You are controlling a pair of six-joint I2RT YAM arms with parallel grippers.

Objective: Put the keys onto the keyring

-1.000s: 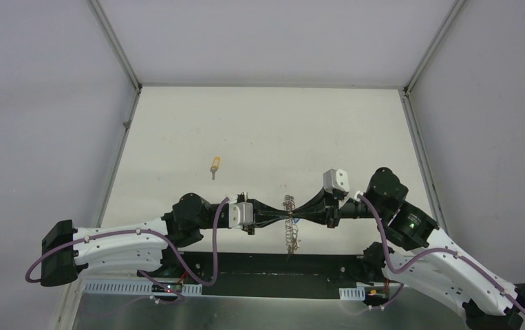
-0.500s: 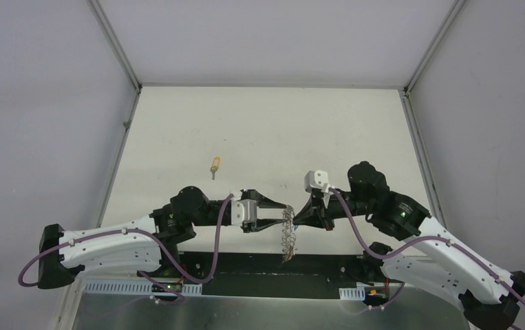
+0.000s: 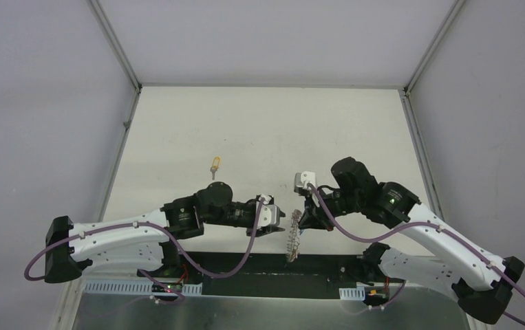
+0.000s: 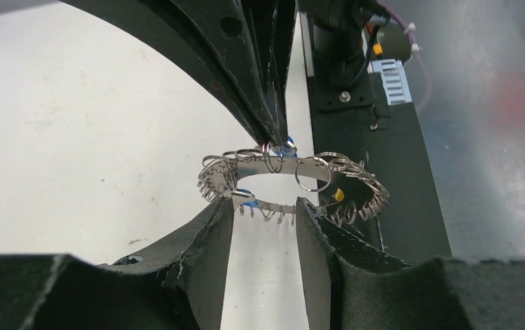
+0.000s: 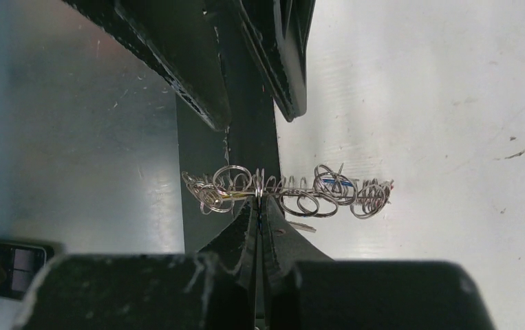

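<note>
Keyring (image 3: 292, 240): grey wreath of wire coils, hanging edge-on at lower centre of the overhead frame, between my two arms; its lower end crosses the dark strip at the bottom of the table (image 3: 259, 124).

Right gripper (image 3: 302, 221): right of the ring in the overhead frame; in its own wrist view the fingers are pressed together at centre frame, pinching a coil on the ring's near edge (image 5: 287, 187); the ring stretches left and right of the tips.

Left gripper (image 3: 278, 221): left of the ring in the overhead frame; in its wrist view the fingers (image 4: 218, 220) stand spread at lower centre, holding nothing; the ring's lower edge sits just above the gap; I cannot tell whether either tip touches it.

Blue-headed key (image 4: 248, 199): on the ring, just above the left-hand fingertip in the left wrist view; small yellow head (image 4: 339, 195) among the coils at right.

Yellow-headed key (image 3: 215, 166): loose on the table, upper left of both grippers, well apart from the ring.
</note>
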